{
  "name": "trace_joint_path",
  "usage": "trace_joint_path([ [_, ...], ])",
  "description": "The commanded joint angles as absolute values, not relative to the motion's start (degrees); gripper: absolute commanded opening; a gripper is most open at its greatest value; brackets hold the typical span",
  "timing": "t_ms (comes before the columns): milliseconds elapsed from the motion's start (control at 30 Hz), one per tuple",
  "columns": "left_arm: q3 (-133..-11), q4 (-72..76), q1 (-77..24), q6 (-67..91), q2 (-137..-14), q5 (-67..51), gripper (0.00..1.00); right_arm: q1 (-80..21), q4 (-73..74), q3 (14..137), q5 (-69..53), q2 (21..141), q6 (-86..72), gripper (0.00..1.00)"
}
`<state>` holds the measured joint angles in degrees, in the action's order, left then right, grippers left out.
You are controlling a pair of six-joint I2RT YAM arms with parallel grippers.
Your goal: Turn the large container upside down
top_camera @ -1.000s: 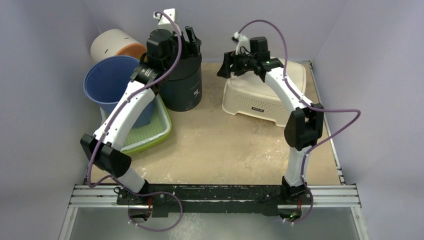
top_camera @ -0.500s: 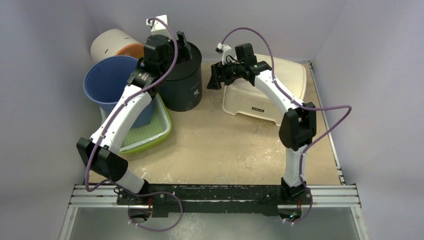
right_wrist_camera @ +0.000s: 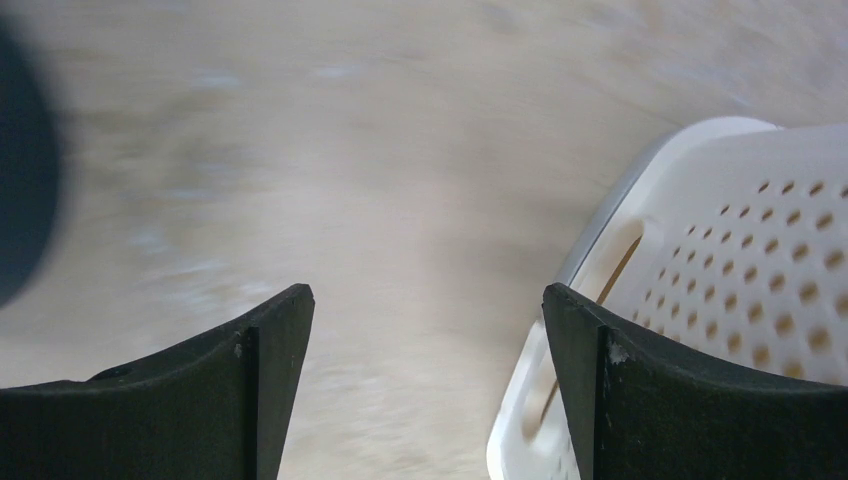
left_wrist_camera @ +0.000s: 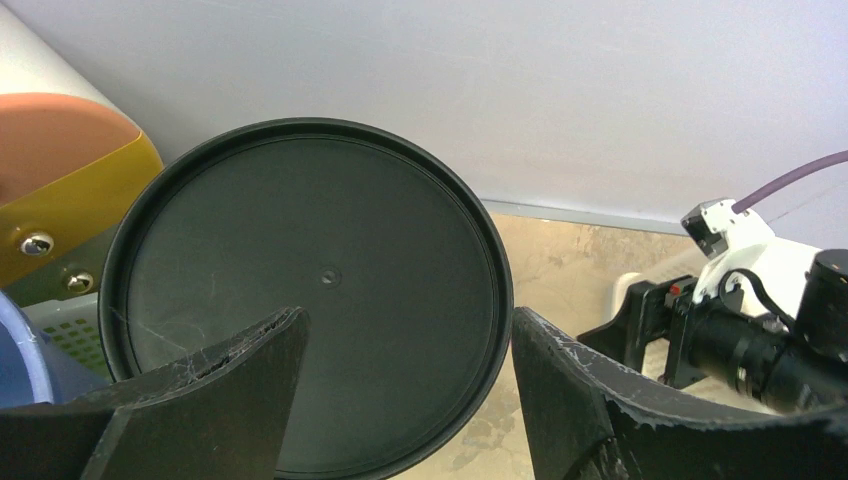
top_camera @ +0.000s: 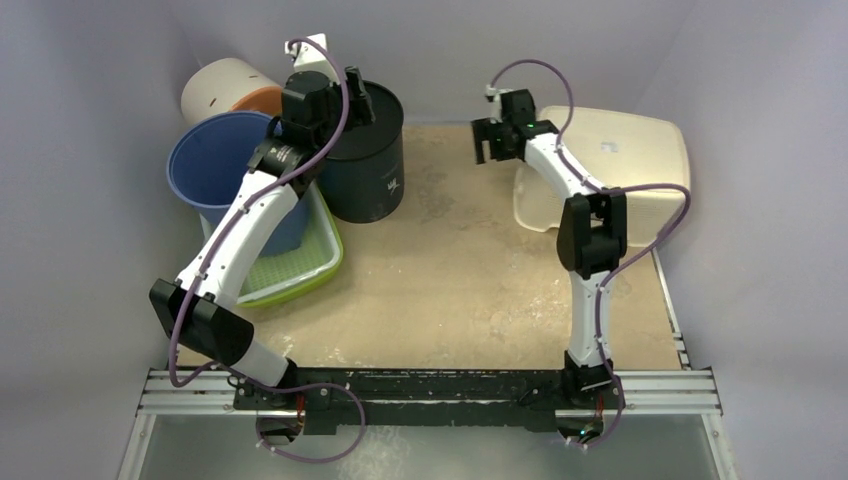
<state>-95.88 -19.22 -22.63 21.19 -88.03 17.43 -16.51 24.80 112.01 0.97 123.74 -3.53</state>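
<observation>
The large cream perforated container [top_camera: 612, 160] sits at the back right, close to the right wall, a broad smooth face up. Its holed wall and rim show in the right wrist view [right_wrist_camera: 745, 260]. My right gripper [top_camera: 490, 140] is open and empty just left of the container, above bare table; the right wrist view is blurred [right_wrist_camera: 425, 385]. My left gripper [top_camera: 352, 92] is open and empty over the flat top of the black bucket [top_camera: 365, 165], one finger over the disc [left_wrist_camera: 300, 300] and the other past its rim.
A blue bucket [top_camera: 215, 165] stands in a green tray [top_camera: 300, 270] at the left. A white and orange cylinder [top_camera: 235, 90] lies behind it. Pale grey walls close in the back and both sides. My right arm shows in the left wrist view [left_wrist_camera: 745, 320].
The cream container has shifted right, toward the wall. My right gripper swung left to the container's left edge, then back right. My left gripper drifted slightly left over the black bucket.
</observation>
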Motion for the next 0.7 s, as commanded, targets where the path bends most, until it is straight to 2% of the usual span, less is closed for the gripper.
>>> trace_joint_path([
  [0,-95.51,-18.73,-22.08,19.94,-84.31,18.19,0.73,-6.68,26.0,113.86,7.76,127.55,-3.37,0.87],
  [200,-94.66,-19.5,-22.05,20.12,-84.05,18.22,0.73,-3.61,25.41,118.87,3.82,130.66,-0.79,0.87],
  [400,-94.29,-22.61,-21.59,21.84,-85.07,21.51,0.72,-4.82,21.89,115.21,-8.31,123.7,-1.05,0.87],
  [667,-91.13,-20.62,-19.53,25.1,-87.31,26.07,0.7,-11.24,19.74,114.8,-20.76,116.81,0.9,0.87],
])
